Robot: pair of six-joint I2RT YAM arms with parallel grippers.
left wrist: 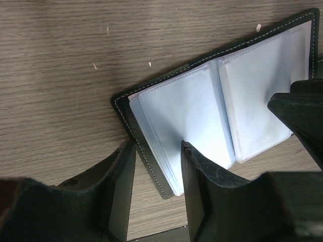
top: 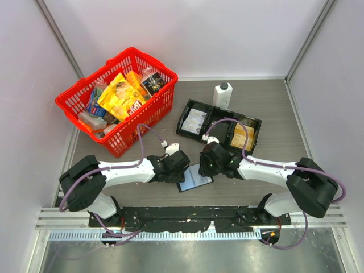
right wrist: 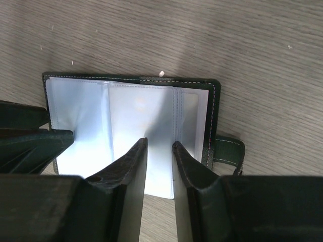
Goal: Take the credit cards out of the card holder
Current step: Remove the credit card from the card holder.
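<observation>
Card holder (top: 195, 178) lay open flat on desk (top: 273, 102), front centre, arms either side.
Left jaws were open astride its edge; right jaws a slit apart over a sleeve (right wrist: 126, 116). Prob. pre-pull step. Next needed a pinch on a card edge, holder pinned.

Grey wood-grain bench (top: 273, 105). Bears red basket (top: 149, 116), black compartment tray (top: 183, 119), white black-capped bottle (top: 222, 94). Also carries open card holder (top: 195, 178), near front.

Big red plastic basket (top: 153, 111) sits back left on the grey-brown wood-grain worktop (top: 273, 108), stuffed with snack packets, a yellow one (top: 119, 96) on top. White bottle with black cap (top: 222, 95) stands just behind a long black compartment tray (top: 185, 118).
</observation>
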